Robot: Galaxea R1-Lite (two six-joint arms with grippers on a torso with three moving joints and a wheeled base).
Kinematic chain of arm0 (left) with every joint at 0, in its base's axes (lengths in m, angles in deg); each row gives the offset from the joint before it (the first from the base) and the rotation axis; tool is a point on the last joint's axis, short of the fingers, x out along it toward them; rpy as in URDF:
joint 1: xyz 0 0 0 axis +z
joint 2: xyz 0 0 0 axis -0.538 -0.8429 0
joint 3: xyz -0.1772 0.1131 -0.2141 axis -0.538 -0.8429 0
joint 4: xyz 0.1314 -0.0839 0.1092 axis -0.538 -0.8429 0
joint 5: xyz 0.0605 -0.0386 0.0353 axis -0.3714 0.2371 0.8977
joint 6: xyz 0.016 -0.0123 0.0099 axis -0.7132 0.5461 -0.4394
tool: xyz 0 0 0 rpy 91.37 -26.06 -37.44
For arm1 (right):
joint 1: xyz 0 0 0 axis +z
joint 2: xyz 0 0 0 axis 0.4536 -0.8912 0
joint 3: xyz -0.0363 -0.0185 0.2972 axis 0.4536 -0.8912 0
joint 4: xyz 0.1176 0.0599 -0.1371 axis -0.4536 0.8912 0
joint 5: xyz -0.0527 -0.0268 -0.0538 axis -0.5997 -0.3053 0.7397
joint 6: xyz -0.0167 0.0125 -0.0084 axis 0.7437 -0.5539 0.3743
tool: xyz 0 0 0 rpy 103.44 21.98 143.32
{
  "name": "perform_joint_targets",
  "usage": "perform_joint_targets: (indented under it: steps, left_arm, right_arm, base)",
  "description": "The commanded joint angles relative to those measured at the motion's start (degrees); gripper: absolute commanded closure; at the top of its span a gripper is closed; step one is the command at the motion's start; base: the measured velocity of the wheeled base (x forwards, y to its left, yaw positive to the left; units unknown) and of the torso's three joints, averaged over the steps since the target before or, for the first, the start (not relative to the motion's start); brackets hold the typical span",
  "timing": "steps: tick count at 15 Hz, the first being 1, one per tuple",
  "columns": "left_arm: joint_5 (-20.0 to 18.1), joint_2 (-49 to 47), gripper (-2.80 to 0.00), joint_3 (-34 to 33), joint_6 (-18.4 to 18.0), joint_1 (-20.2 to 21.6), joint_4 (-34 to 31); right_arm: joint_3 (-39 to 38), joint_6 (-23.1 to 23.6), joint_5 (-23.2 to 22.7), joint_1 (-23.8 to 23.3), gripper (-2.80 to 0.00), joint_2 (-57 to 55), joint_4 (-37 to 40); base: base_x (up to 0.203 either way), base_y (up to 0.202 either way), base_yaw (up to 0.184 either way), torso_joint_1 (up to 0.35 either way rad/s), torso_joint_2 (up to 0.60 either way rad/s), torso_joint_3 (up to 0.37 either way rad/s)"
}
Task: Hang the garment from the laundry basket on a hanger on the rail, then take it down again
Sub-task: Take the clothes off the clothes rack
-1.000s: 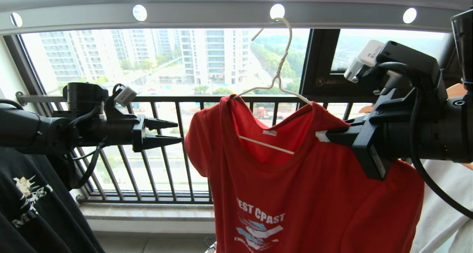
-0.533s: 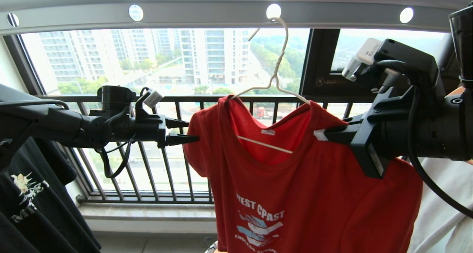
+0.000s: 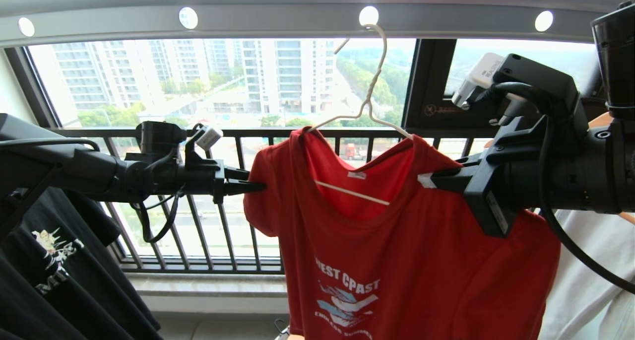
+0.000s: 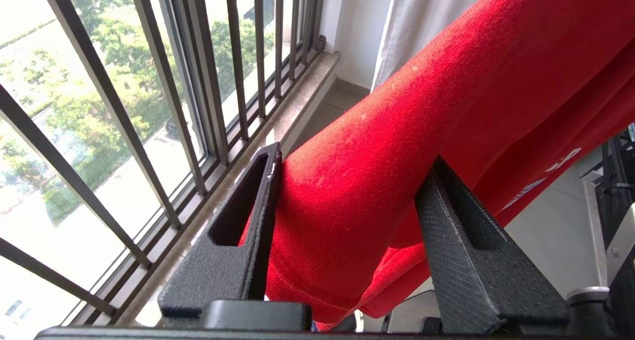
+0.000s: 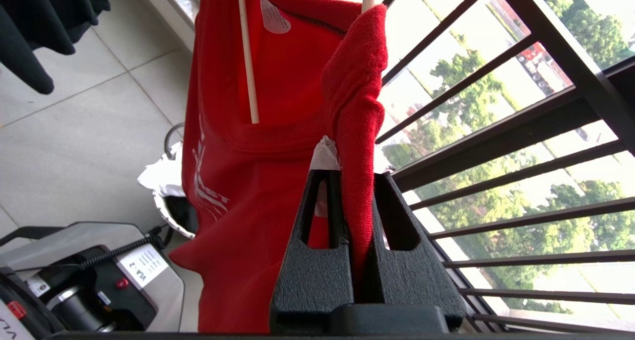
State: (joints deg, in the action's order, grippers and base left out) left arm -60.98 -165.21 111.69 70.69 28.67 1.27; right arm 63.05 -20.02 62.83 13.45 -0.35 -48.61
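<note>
The red garment (image 3: pixel 397 260) hangs on the cream wire hanger (image 3: pixel 369 97), whose hook sits in a hole of the grey rail (image 3: pixel 278 20). My left gripper (image 3: pixel 250 183) reaches level to the shirt's left shoulder. In the left wrist view its jaws (image 4: pixel 354 156) stand half apart, open, with the red sleeve fold (image 4: pixel 397 106) loose between them. My right gripper (image 3: pixel 429 178) is shut on the garment's other shoulder, the cloth (image 5: pixel 238 131) pinched between its fingers (image 5: pixel 353 176). The hanger's bar (image 5: pixel 246 57) shows inside the neck. The laundry basket (image 5: pixel 166 208) stands on the floor below.
A black T-shirt (image 3: pixel 59 270) hangs at the left and a white shirt (image 3: pixel 590 280) at the right, close behind my right arm. The black barred window railing (image 3: pixel 238 206) runs just behind the garment. My base (image 5: pixel 74 275) is beside the basket.
My left arm has reached rightward from beside the railing to the garment's left shoulder, and its jaws have narrowed around the sleeve. The right gripper kept its hold.
</note>
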Motion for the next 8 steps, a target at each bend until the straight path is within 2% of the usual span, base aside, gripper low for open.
perform_joint_targets:
  steps: [1,8]
  left_arm:
    - [-0.3,0.6,0.00,-0.2,0.1,0.0,0.1]
    - [0.1,1.9,0.00,-2.4,0.5,1.5,-0.1]
  right_arm:
    - [0.5,0.1,0.0,0.0,0.00,-0.5,0.1]
    - [0.8,0.2,0.0,0.0,0.00,-0.9,0.1]
  base:
    - [0.000,0.000,0.000,0.000,0.00,0.000]
    - [0.000,0.000,0.000,0.000,0.00,0.000]
